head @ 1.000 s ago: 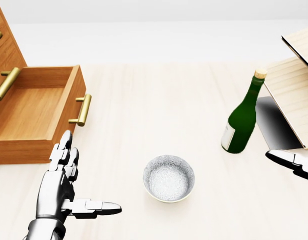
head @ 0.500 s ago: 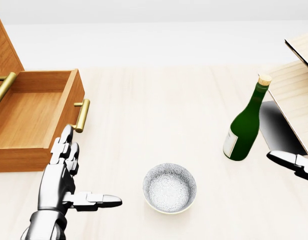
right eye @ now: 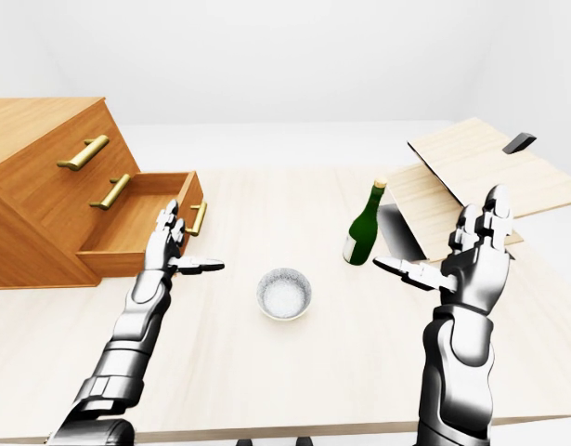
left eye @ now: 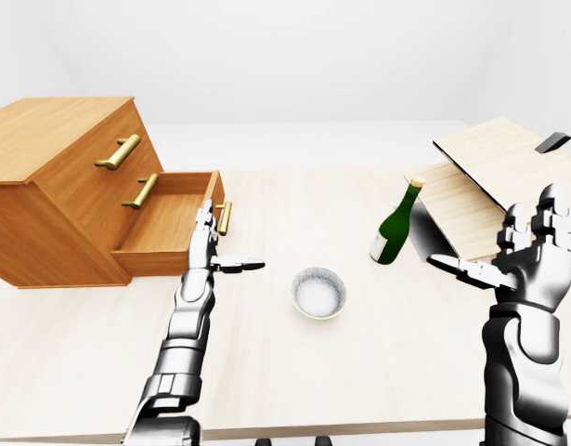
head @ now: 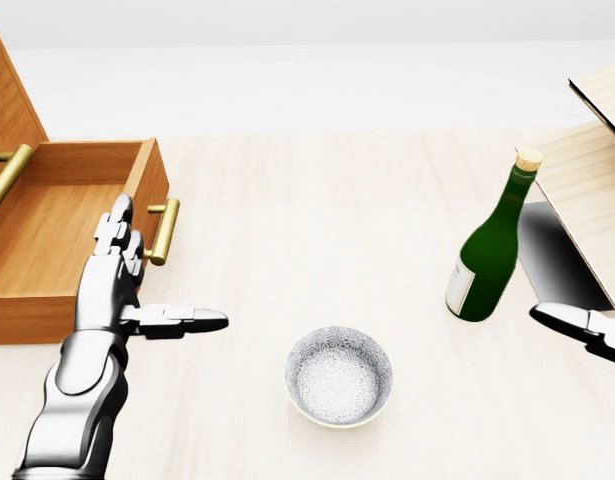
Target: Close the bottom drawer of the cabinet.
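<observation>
Standing open: boxy wooden bottom drawer [head: 57, 240], brass bar handle [head: 164, 231]; metallic left hand [head: 115, 290] beside, fingers spread, empty.

Open tabletop [head: 317, 220] right of the drawer [head: 57, 235] – only the left hand near its brass handle [head: 164, 231]. Bowl [head: 339, 376] and bottle [head: 487, 250] sit well apart, off the path

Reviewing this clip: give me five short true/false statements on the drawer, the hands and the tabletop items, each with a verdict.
1. The bottom drawer of the wooden cabinet is shut. False: it stands pulled out.
2. The left hand is open beside the drawer's brass handle. True.
3. The right hand grips the green corked glass bottle. False: it is open, apart from the bottle.
4. The speckled white bowl lies between drawer and bottle in the head view. True.
5. The bottle lies on its side. False: it stands upright.
</observation>
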Controlling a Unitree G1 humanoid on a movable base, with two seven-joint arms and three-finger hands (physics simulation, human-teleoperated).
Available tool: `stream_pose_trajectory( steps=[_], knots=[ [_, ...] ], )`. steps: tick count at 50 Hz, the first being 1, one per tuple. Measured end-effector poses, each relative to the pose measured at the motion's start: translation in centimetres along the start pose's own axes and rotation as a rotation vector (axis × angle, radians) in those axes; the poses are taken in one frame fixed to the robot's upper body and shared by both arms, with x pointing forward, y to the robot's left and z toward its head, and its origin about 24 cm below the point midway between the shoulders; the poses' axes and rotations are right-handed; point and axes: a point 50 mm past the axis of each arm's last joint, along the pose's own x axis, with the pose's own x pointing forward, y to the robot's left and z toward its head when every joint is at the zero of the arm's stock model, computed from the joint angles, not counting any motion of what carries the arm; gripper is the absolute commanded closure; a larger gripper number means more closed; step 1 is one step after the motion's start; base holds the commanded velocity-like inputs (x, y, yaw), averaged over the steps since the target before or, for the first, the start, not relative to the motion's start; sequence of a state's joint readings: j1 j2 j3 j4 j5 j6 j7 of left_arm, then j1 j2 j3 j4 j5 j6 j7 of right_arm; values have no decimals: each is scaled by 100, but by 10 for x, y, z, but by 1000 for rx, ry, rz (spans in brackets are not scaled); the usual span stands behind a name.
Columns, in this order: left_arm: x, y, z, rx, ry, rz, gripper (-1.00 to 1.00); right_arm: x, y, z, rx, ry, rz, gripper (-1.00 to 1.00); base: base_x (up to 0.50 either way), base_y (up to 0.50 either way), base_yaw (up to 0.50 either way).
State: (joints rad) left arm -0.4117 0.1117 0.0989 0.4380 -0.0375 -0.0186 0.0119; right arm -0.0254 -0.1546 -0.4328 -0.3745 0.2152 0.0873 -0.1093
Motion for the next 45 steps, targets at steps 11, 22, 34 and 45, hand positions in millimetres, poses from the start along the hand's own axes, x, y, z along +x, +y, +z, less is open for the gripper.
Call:
stream_pose_trajectory(
  steps=[11, 22, 34, 45],
  knots=[
    [26, 4, -7, 22, 74, 17, -100, 0, 2, -1, 0, 4, 10, -100, 0, 0, 0],
    [33, 9, -23, 38, 199, 33, -100, -1, 3, -2, 0, 7, 21, -100, 0, 0, 0],
    [29, 13, -42, 60, 314, 50, -100, -1, 4, -2, 0, 10, 30, -100, 0, 0, 0],
    [26, 14, -51, 68, 364, 56, -100, -2, 5, -2, 0, 10, 34, -100, 0, 0, 0]
  ],
)
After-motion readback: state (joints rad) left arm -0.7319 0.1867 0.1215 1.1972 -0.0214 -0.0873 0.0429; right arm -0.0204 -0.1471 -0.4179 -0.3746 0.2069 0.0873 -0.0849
